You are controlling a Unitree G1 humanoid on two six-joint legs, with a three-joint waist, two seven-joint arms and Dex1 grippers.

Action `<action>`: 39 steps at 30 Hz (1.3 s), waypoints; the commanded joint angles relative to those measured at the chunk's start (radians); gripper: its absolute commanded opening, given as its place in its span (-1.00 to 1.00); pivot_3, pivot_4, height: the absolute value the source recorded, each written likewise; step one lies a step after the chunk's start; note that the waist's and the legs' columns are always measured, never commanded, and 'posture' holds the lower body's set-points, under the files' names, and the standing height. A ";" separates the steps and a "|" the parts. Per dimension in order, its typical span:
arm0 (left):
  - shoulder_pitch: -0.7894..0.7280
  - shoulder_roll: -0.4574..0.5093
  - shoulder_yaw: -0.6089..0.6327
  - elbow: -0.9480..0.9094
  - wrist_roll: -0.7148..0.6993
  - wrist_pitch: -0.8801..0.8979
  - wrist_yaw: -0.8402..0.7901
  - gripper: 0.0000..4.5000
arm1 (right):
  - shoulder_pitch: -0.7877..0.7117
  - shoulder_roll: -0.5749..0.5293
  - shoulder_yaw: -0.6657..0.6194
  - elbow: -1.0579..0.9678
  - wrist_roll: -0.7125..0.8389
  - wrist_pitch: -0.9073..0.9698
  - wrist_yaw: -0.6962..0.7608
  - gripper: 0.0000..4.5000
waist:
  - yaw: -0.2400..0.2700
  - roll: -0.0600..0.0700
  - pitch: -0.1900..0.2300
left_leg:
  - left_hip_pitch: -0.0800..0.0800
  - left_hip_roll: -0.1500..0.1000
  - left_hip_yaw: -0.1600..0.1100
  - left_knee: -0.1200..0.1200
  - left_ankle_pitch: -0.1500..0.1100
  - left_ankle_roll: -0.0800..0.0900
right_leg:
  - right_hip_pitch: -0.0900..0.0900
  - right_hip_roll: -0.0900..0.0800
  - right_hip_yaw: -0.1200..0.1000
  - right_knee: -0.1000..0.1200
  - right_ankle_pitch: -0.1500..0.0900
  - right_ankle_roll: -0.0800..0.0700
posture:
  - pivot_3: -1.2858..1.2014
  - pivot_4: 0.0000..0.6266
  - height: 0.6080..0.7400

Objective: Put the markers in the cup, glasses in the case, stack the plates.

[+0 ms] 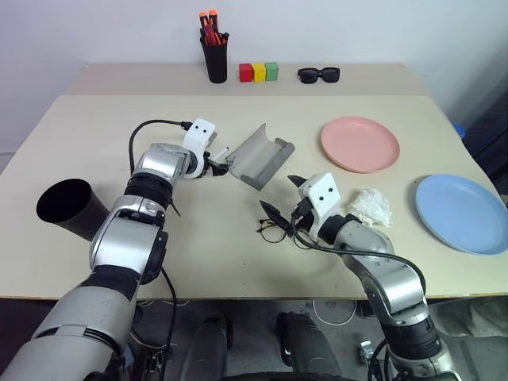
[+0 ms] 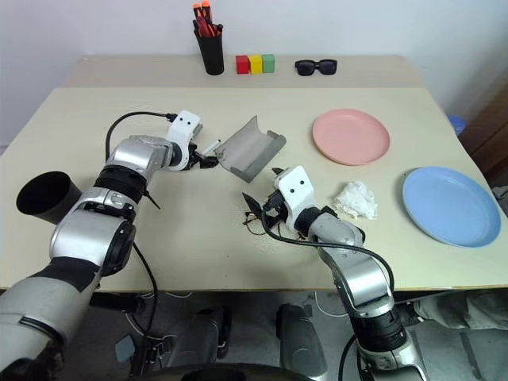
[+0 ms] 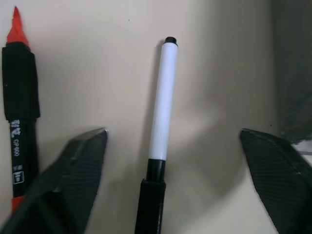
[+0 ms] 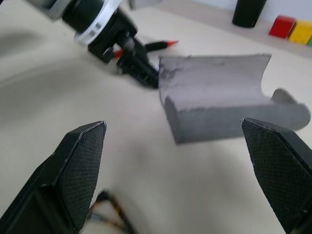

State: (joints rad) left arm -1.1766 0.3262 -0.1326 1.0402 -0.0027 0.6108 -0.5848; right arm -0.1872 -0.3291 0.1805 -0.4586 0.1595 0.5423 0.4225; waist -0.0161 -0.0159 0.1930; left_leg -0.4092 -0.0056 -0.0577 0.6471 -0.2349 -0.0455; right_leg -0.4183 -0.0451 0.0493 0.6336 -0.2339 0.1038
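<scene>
The left gripper point(image 3: 173, 146) straddles the white marker point(image 3: 163, 97) on the table, fingers apart, ready to pinch. The right gripper point(image 4: 175, 146) hovers wide open near the glasses point(image 1: 274, 230), facing the open case point(image 1: 260, 155).

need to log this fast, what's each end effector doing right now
Left end effector: open, straddling the white marker on the table, holding nothing.
Right end effector: open, empty, facing the grey case.

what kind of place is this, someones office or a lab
Probably a lab or test bench, not a working office. Sorting props are spread over a plain beige table against a bare wall: coloured blocks, two plates, an open glasses case, and cables hang below the table edge.
</scene>
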 commanded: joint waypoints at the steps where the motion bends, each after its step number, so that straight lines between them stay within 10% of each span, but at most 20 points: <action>1: -0.023 -0.010 0.040 0.044 -0.016 0.046 -0.004 0.15 | 0.019 -0.011 0.005 -0.055 -0.007 -0.017 0.004 1.00 | -0.001 0.000 0.000 | 0.000 0.000 0.000 0.000 0.000 0.000 | 0.000 0.000 0.000 0.000 0.000 0.000 | 0.03 -0.52 1.00; 6: -0.031 -0.005 0.081 0.053 -0.020 0.068 0.014 -0.98 | 0.033 -0.014 0.006 -0.078 0.009 0.002 0.017 1.00 | 0.001 0.000 0.000 | 0.000 0.000 0.000 0.000 0.000 0.000 | 0.000 0.000 0.000 0.000 0.000 0.000 | 0.03 -0.52 1.00; 15: 0.053 -0.024 0.290 -0.226 -0.126 -0.219 0.213 -0.99 | 0.034 -0.059 0.004 -0.048 0.036 -0.011 0.098 1.00 | 0.000 -0.001 0.000 | 0.000 0.001 0.000 0.000 0.000 0.000 | 0.000 0.000 0.000 0.000 0.000 0.000 | 0.03 -0.52 1.00; 30: 0.725 -0.134 0.502 -1.469 0.063 -0.337 0.803 -0.99 | -0.096 -0.017 -0.026 0.085 0.137 -0.054 0.208 1.00 | 0.006 -0.002 -0.001 | 0.001 0.000 -0.001 0.001 0.000 0.000 | 0.003 -0.001 0.000 0.000 0.001 0.000 | 0.03 -0.52 1.00; 39: 0.981 -0.233 0.533 -1.617 0.148 -0.351 0.905 -0.99 | -0.123 -0.036 -0.056 0.047 0.294 -0.012 0.309 1.00 | 0.003 -0.002 -0.001 | 0.004 0.001 -0.001 0.001 0.000 0.000 | 0.006 0.000 0.000 -0.002 0.000 0.000 | 0.03 -0.52 1.00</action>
State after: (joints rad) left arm -0.1958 0.0903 0.3807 -0.5358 0.1280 0.2791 0.3046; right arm -0.2961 -0.3594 0.1339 -0.3709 0.4325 0.5357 0.7222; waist -0.0133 -0.0183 0.1922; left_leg -0.4048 -0.0046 -0.0585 0.6479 -0.2350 -0.0456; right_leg -0.4119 -0.0453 0.0488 0.6313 -0.2335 0.1034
